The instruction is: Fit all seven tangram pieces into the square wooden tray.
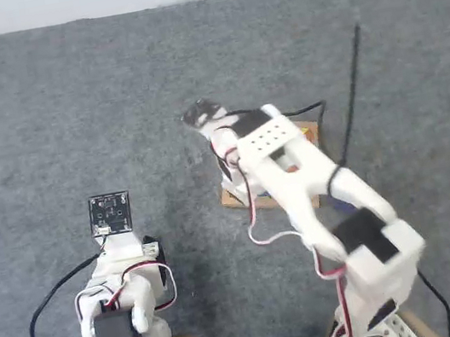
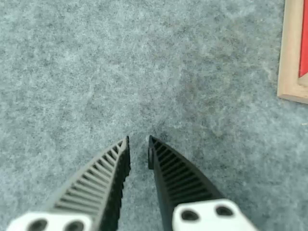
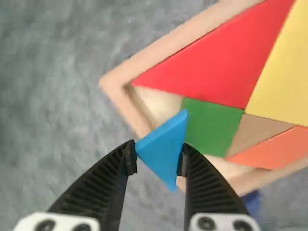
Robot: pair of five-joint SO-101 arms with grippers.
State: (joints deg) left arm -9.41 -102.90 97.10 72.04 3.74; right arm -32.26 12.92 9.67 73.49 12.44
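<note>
My right gripper (image 3: pixel 158 147) is shut on a small blue triangle (image 3: pixel 161 149), held just over the near corner of the square wooden tray (image 3: pixel 115 91). In the tray lie a large red triangle (image 3: pixel 216 72), a yellow piece (image 3: pixel 284 82), a green square (image 3: pixel 211 127) and an orange piece (image 3: pixel 274 149). A bare wooden slot (image 3: pixel 154 106) shows beside the green square. In the high view the right arm (image 1: pixel 295 174) covers most of the tray (image 1: pixel 234 199). My left gripper (image 2: pixel 138 140) hovers over grey carpet with its fingers nearly together and nothing between them.
Grey carpet (image 1: pixel 67 100) covers the whole table. A corner of the tray (image 2: pixel 291 57) shows in the left wrist view, well away from the left gripper. A black cable (image 1: pixel 350 87) runs past the tray. A dark blue shape (image 3: pixel 250 202) lies just outside the tray's edge.
</note>
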